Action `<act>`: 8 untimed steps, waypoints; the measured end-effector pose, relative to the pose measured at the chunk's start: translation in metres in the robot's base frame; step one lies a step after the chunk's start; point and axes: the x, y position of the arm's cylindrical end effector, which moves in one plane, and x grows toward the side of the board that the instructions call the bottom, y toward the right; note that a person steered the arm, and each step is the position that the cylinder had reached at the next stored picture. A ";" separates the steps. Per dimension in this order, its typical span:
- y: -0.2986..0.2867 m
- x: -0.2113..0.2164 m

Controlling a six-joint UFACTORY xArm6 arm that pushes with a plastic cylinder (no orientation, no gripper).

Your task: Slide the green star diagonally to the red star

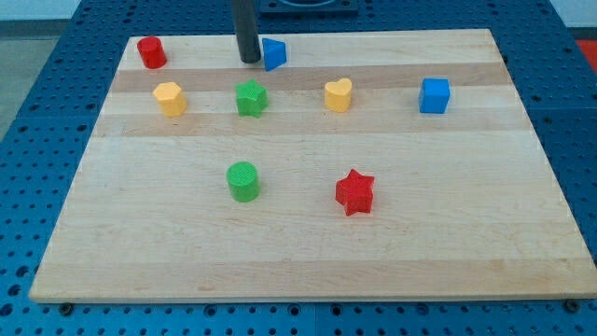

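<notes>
My tip [249,61] sits near the tabletop's [298,252] top edge, just left of a blue block [274,54], about touching it. No gripper on this rig, just the rod. Green star [251,98] is just below the tip, apart from it. Red star [354,192] lies well down and to the view's right. Green cylinder [243,181] sits left of the red star.
</notes>
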 end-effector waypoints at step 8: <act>-0.022 0.088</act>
